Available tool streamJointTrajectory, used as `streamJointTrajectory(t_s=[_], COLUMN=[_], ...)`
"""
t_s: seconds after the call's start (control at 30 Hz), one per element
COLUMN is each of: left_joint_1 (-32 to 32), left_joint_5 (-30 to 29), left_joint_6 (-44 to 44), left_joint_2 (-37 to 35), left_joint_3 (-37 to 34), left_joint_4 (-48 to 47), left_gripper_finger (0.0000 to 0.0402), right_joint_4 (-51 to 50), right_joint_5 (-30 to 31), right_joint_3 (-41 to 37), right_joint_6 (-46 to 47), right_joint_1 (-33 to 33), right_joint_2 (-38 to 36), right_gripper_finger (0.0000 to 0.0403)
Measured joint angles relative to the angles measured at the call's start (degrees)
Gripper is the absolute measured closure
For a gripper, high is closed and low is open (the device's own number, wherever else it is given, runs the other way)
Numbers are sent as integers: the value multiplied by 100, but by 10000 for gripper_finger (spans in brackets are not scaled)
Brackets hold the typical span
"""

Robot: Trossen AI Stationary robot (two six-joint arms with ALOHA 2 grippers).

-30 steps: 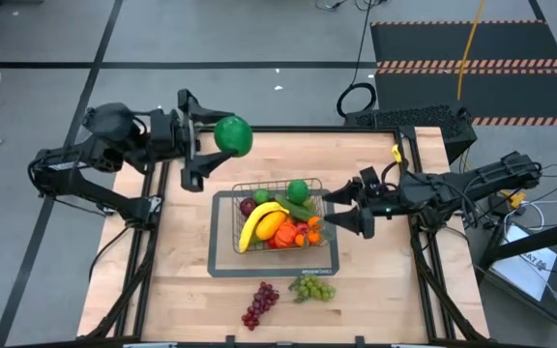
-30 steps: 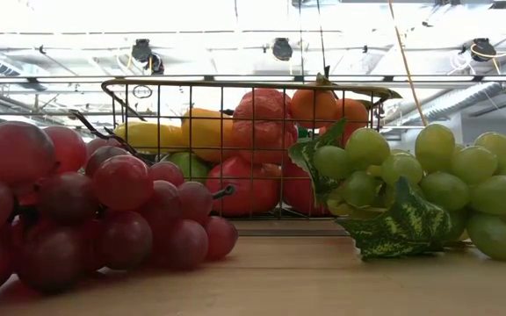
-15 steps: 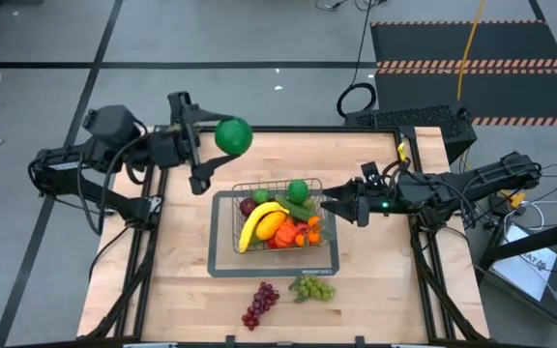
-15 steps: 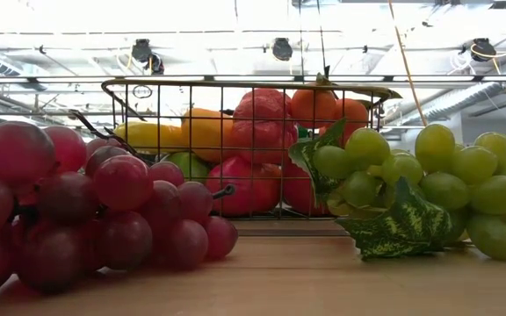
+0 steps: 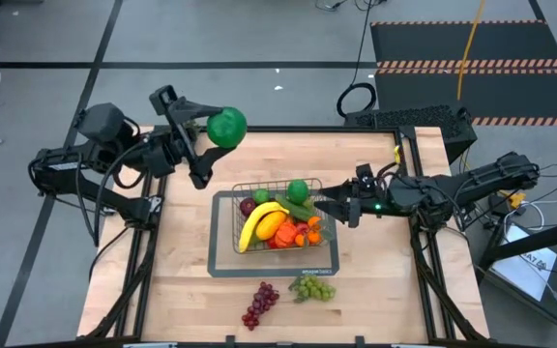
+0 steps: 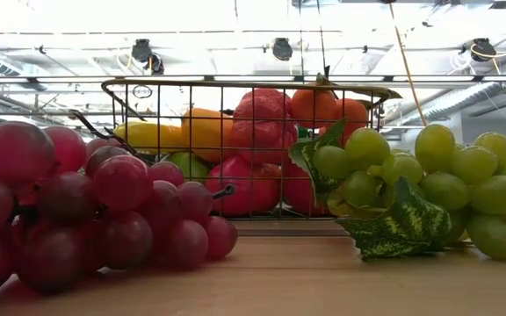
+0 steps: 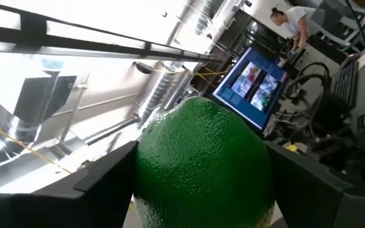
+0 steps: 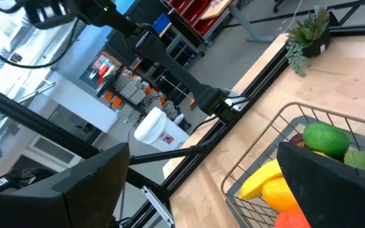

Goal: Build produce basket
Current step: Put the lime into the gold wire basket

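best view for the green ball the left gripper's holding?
Left wrist view: green ball fills the frame between the left gripper fingers. High view shows it small, past the table's far edge. Low and right wrist views don't show it.

Basket (image 5: 222,235) sits mid-table (image 5: 182,290), banana (image 5: 257,220) and other fruit inside. Two grape bunches (image 5: 260,304) (image 5: 312,288) lie on table in front of it. Left gripper (image 5: 190,134) holds a ball (image 5: 226,128) behind basket's left; right gripper (image 5: 341,207) just right of basket.
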Motion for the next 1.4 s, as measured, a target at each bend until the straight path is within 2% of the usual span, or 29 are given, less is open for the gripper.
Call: streamJointTrajectory(t_s=[0.27, 0.63, 0.93, 1.13, 1.4], left_joint_1=[0, -130, -485, -680, -772], left_joint_5=[0, -3, 0, 0, 5], left_joint_6=[-519, -2160, -3005, -4094, -6001], left_joint_2=[0, 0, 0, 0, 0], left_joint_3=[0, 0, 0, 0, 0], left_joint_4=[-2, -4, -11, -13, -13], left_gripper_finger=[85, 85, 85, 85, 85], right_joint_4=[20, 50, 51, 74, 370], right_joint_5=[-4, -4, -4, -4, -11], right_joint_3=[0, 0, 1, 2, 1], right_joint_6=[146, 2, 0, 0, -285], right_joint_1=[4, 4, 4, 4, 7], right_joint_2=[116, 111, 111, 111, 111], right_gripper_finger=[9, 9, 9, 9, 9])
